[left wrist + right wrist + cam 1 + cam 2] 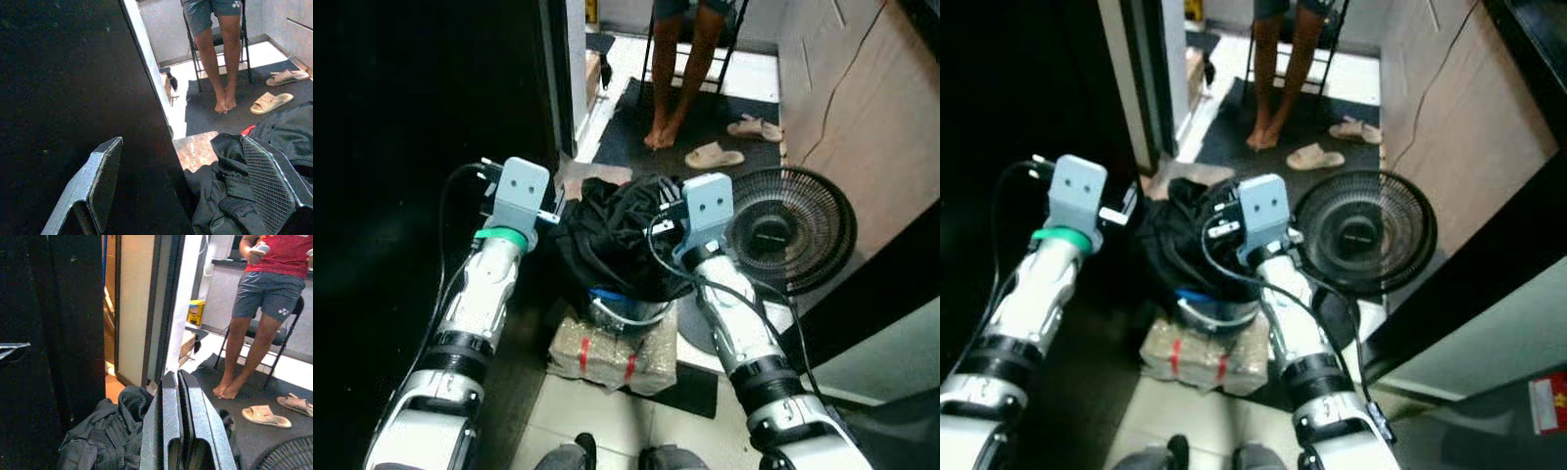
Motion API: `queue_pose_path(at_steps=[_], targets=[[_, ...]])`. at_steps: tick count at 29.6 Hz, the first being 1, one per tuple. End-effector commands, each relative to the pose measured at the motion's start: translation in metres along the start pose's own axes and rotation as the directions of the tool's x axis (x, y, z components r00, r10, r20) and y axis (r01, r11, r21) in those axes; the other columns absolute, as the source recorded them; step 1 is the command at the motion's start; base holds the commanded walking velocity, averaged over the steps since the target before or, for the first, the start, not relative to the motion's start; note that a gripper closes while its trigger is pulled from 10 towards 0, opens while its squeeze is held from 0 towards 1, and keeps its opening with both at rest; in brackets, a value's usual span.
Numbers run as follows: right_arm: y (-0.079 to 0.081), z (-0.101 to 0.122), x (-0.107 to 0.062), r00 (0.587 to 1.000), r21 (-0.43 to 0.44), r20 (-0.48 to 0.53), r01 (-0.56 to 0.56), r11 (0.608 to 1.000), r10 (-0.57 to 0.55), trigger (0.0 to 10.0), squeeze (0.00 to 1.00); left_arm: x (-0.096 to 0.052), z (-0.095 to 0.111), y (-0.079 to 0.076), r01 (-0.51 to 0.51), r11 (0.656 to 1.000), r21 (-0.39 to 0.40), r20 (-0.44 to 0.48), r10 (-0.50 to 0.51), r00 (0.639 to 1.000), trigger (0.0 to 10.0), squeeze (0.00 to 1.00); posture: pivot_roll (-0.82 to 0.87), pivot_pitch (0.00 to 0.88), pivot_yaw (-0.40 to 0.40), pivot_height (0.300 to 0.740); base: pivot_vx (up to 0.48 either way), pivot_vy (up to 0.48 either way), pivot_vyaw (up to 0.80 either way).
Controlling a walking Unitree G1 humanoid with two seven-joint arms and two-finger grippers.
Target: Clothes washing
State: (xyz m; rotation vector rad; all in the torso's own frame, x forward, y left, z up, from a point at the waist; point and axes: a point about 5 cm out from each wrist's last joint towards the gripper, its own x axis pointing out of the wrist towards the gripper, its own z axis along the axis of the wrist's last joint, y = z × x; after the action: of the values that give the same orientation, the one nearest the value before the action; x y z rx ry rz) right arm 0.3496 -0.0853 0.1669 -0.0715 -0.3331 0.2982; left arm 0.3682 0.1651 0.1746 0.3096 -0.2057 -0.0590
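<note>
Black clothes [612,240] heaped between our wrists.
Our left gripper's [195,196] fingers stand apart; right gripper's [182,431] fingers pressed together.

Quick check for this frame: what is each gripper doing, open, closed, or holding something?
Left gripper: open, empty, beside the black clothes.
Right gripper: fingers pressed shut, holding nothing visible, above the clothes.

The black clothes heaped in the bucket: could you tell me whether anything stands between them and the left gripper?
Nothing visible does. The left gripper, fingers open, sits right beside the black clothes, one finger already against the cloth.
</note>
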Motion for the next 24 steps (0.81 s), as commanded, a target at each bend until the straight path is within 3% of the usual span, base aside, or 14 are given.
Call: queue_pose_path(at_steps=[1,17,18,22,24], targets=[[-0.002,-0.005,-0.004,1.0,0.003,-0.021,0.009,1.0,-0.009,10.0,0.0,-0.003,-0.007,0.004,-0.015,1.0,0.004,-0.023,0.015,1.0,10.0,0.0,-0.01,0.069,0.009,0.74,0.0,0.0,0.0],[-0.003,-0.004,-0.003,1.0,-0.002,-0.017,0.01,1.0,-0.01,10.0,0.0,-0.005,-0.004,-0.007,0.058,0.998,-0.01,-0.006,-0.058,0.998,10.0,0.0,-0.02,0.062,0.009,0.74,0.0,0.0,0.0],[-0.005,-0.002,-0.002,1.0,-0.01,-0.002,0.028,1.0,-0.028,10.0,0.0,-0.006,-0.001,-0.01,0.069,0.996,-0.059,0.006,-0.069,0.998,10.0,0.0,-0.02,0.056,0.008,0.74,0.0,0.0,0.0],[-0.01,0.002,-0.003,0.998,-0.017,0.015,0.056,0.998,-0.056,10.0,0.0,-0.009,0.004,-0.017,0.111,0.985,-0.129,0.021,-0.11,0.994,10.0,0.0,-0.02,0.054,0.008,0.74,0.0,0.0,0.0],[-0.017,0.005,-0.005,0.996,-0.024,0.026,0.085,0.996,-0.085,10.0,0.0,-0.014,0.008,-0.028,0.181,0.965,-0.19,0.039,-0.176,0.984,10.0,0.0,-0.02,0.051,0.01,0.74,0.0,0.0,0.0]])
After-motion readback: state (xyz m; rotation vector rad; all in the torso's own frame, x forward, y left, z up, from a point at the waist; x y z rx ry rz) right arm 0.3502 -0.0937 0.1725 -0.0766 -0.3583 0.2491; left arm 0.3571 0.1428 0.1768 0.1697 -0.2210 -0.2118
